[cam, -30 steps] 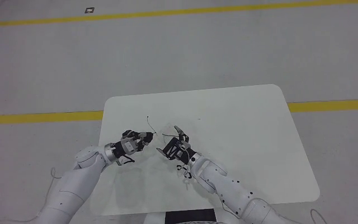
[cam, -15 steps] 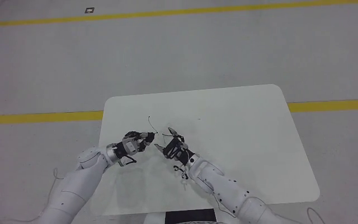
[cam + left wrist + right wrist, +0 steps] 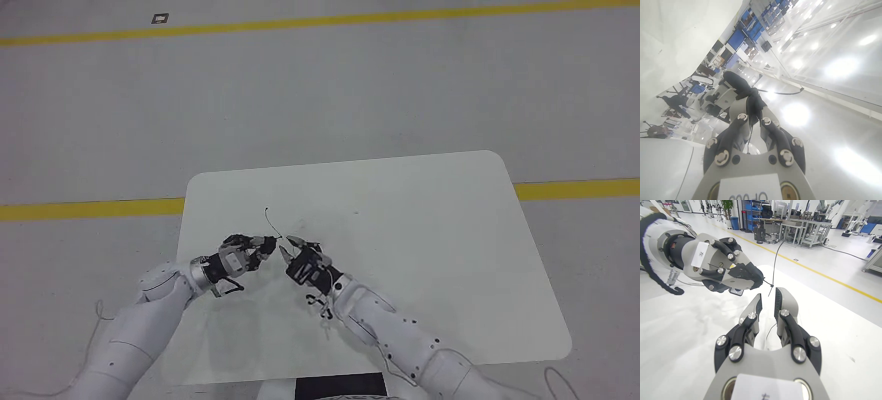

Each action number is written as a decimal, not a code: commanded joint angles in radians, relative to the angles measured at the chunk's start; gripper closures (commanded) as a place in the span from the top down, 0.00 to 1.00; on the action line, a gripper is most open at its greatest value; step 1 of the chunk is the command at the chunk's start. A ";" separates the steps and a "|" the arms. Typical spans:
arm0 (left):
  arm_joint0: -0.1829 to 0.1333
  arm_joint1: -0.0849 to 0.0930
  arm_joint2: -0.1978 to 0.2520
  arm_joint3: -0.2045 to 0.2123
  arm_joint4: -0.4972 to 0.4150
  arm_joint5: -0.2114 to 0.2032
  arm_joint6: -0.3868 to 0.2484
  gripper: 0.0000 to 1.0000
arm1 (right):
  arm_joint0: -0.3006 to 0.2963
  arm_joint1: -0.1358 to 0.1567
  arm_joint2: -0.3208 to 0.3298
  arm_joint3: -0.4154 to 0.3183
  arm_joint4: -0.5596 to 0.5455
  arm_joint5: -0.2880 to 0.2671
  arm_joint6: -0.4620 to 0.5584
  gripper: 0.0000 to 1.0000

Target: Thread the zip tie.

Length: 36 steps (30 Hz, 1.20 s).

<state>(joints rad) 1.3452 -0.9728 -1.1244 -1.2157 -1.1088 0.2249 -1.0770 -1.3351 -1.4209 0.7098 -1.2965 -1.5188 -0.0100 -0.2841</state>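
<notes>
Over the white table [image 3: 450, 230], the left gripper [image 3: 758, 279] is pinching the zip tie [image 3: 774, 262] (thin, black), its tail hanging just ahead of the right gripper [image 3: 767, 293], whose fingers are partly parted and empty.

The black zip tie [image 3: 774, 262] shows against a plain white table [image 3: 450, 230], the left gripper [image 3: 759, 278] is pale grey with black fingertip covers, the right gripper [image 3: 768, 294] pale grey with ribbed black pads [image 3: 778, 300], and yellow stripes [image 3: 300, 22] cross the grey floor [image 3: 400, 90].

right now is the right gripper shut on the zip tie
No, the right gripper is open; the left gripper holds the zip tie.
</notes>
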 commanded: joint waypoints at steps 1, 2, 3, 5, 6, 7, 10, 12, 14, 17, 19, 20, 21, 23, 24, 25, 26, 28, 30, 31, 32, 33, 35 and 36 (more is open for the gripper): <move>0.000 0.000 0.000 0.000 0.000 0.000 0.000 0.00 | 0.002 -0.002 0.000 0.004 0.000 0.002 -0.002 0.19; 0.000 0.000 0.000 0.000 0.000 0.000 0.000 0.00 | 0.003 -0.003 0.000 0.006 0.000 0.003 -0.003 0.20; 0.000 0.000 0.000 0.000 0.000 0.000 0.000 0.00 | 0.003 -0.004 0.000 0.006 -0.001 0.004 -0.004 0.21; 0.000 0.000 0.000 0.000 0.000 0.000 0.000 0.00 | 0.004 -0.006 0.000 0.006 -0.002 0.004 -0.005 0.21; 0.000 0.000 0.000 0.000 0.000 0.000 0.000 0.00 | 0.004 -0.007 0.000 0.006 -0.003 0.004 -0.005 0.21; 0.000 0.000 0.000 0.000 0.000 0.000 0.000 0.00 | 0.003 -0.007 0.000 0.006 -0.005 0.004 -0.006 0.22; 0.000 0.000 0.000 0.000 0.000 0.000 0.000 0.00 | 0.001 -0.008 0.002 0.003 -0.009 0.006 -0.008 0.20; 0.000 0.000 0.000 0.000 0.000 0.000 0.000 0.00 | -0.001 -0.009 0.004 0.000 -0.012 0.007 -0.010 0.20; 0.000 0.000 0.000 0.000 0.000 0.000 0.000 0.00 | -0.003 -0.009 0.006 -0.002 -0.013 0.006 -0.011 0.22; 0.000 0.000 0.000 0.000 0.000 0.000 0.000 0.00 | -0.006 -0.010 0.009 -0.005 -0.015 0.004 -0.012 0.22; 0.000 0.000 0.000 0.000 0.000 0.000 0.000 0.00 | -0.008 -0.010 0.012 -0.007 -0.017 0.003 -0.013 0.22; 0.000 0.000 0.000 0.000 0.000 0.000 0.000 0.00 | -0.009 -0.010 0.013 -0.008 -0.018 0.003 -0.013 0.20; 0.000 0.000 0.000 0.000 0.000 0.000 0.000 0.00 | -0.009 -0.010 0.013 -0.008 -0.019 0.002 -0.014 0.15; 0.000 0.000 0.000 0.000 0.000 0.000 0.000 0.00 | -0.011 -0.011 0.015 -0.009 -0.020 0.000 -0.016 0.06; 0.000 0.000 0.000 0.000 0.000 0.000 0.000 0.00 | -0.011 -0.011 0.016 -0.009 -0.020 -0.002 -0.016 0.03; 0.000 0.000 0.000 0.000 0.000 0.000 0.000 0.00 | -0.012 -0.011 0.017 -0.009 -0.021 -0.003 -0.016 0.00; 0.000 0.000 0.000 0.000 0.000 0.000 0.000 0.00 | -0.012 -0.011 0.018 -0.009 -0.021 -0.004 -0.015 0.00; 0.000 0.000 0.000 0.000 0.000 0.000 0.000 0.00 | -0.013 -0.012 0.019 -0.009 -0.022 -0.007 -0.013 0.00; 0.000 0.000 0.000 0.000 0.000 0.000 0.000 0.00 | -0.014 -0.012 0.022 -0.010 -0.024 -0.009 -0.010 0.00; 0.000 0.000 0.000 0.000 0.000 0.000 0.000 0.00 | -0.015 -0.012 0.023 -0.009 -0.026 -0.009 -0.009 0.00; 0.000 0.000 0.000 0.000 0.000 0.000 0.000 0.00 | -0.016 -0.011 0.025 -0.009 -0.026 -0.009 -0.007 0.00; 0.000 0.000 0.000 0.000 0.000 0.000 0.000 0.00 | -0.017 -0.011 0.027 -0.009 -0.028 -0.008 -0.004 0.00; 0.000 0.000 0.000 0.000 0.000 0.000 0.000 0.00 | -0.019 -0.011 0.031 -0.009 -0.033 -0.006 0.000 0.00; 0.000 0.000 0.000 0.000 0.000 0.000 0.000 0.00 | -0.020 -0.010 0.033 -0.009 -0.036 -0.005 0.003 0.00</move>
<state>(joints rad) 1.3452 -0.9728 -1.1244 -1.2157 -1.1087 0.2249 -1.0770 -1.3540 -1.4315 0.7407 -1.3053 -1.5521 -0.0155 -0.2837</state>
